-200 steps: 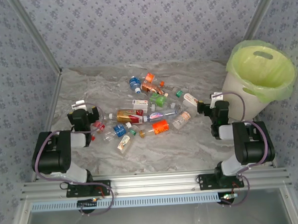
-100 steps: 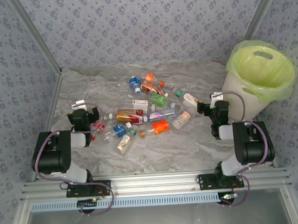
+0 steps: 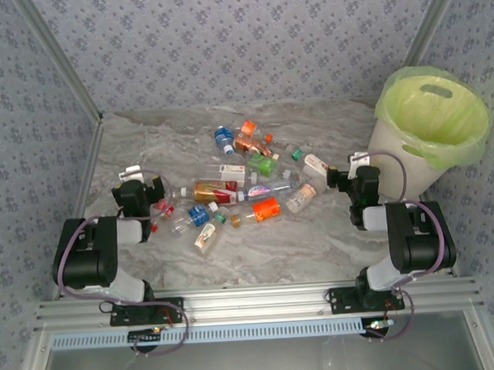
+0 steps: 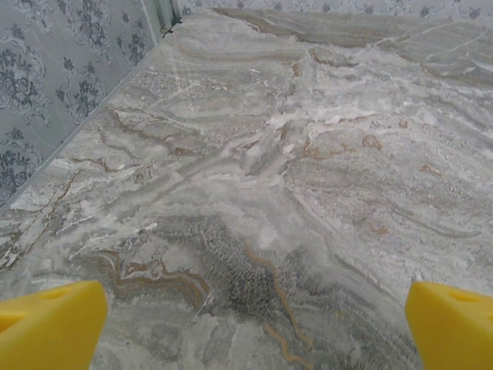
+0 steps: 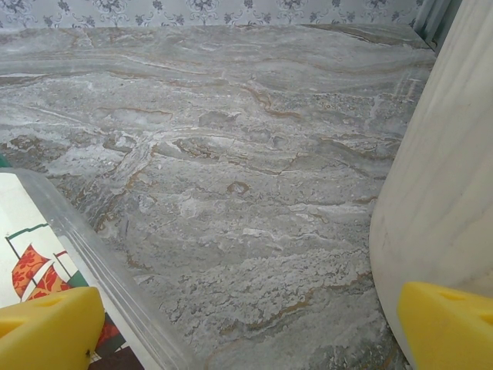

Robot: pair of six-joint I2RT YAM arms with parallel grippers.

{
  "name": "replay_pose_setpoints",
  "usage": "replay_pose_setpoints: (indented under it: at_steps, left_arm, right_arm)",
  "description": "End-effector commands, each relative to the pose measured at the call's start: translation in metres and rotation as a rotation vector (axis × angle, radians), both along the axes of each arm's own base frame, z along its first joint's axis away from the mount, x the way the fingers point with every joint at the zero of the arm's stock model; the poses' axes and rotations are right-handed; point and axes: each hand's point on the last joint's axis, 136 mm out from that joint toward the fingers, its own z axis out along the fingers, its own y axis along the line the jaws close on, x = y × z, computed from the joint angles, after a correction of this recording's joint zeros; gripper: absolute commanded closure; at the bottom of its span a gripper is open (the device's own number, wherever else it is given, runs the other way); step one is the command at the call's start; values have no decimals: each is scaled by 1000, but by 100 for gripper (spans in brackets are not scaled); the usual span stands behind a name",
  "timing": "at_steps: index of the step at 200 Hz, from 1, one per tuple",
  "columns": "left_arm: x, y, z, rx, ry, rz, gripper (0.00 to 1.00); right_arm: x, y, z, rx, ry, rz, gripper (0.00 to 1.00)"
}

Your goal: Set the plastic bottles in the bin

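Top external view, tall round cream-white plastic bin (image 3: pixel 394 148) at table right, lined with translucent lime-green bag (image 3: pixel 436 117), clear plastic bottles (image 3: pixel 266 209) with coloured labels scattered mid-table (image 3: pixel 316 243), veined grey marble surface, left gripper (image 4: pixel 254 327) and right gripper (image 5: pixel 250 327) both spread wide, holding nothing.

Change between earlier pictures and now: none discernible from the top view.
- Left gripper (image 3: pixel 140 194): no shift, near left of the counter (image 3: pixel 300 242).
- Right gripper (image 3: pixel 350 179): no shift, beside the bin (image 3: pixel 392 148).
- Plastic bottles (image 3: pixel 231 190): none displaced; same scatter mid-counter.
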Motion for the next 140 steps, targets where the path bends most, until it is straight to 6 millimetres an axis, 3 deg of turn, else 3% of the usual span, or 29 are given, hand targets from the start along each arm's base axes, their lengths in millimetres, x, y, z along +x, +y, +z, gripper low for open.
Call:
replay_pose_setpoints:
  at_steps: [1,48,78,112,140]
  left_arm:
    - [5,-4,25,9,2,-25,1]
    - [-10,-2,63,-20,-23,39,1]
    - [-22,-4,91,-146,-1,130,0]
    - [-43,-18,94,-350,124,186,0]
    - [-58,-30,86,-440,225,181,0]
  right_arm:
    - [-1,3,16,-41,12,16,0]
    - [-7,22,62,-15,-12,71,0]
    - [-11,39,84,64,20,84,0]
    - [-21,51,84,169,155,5,0]
    - [-28,70,67,152,257,129,0]
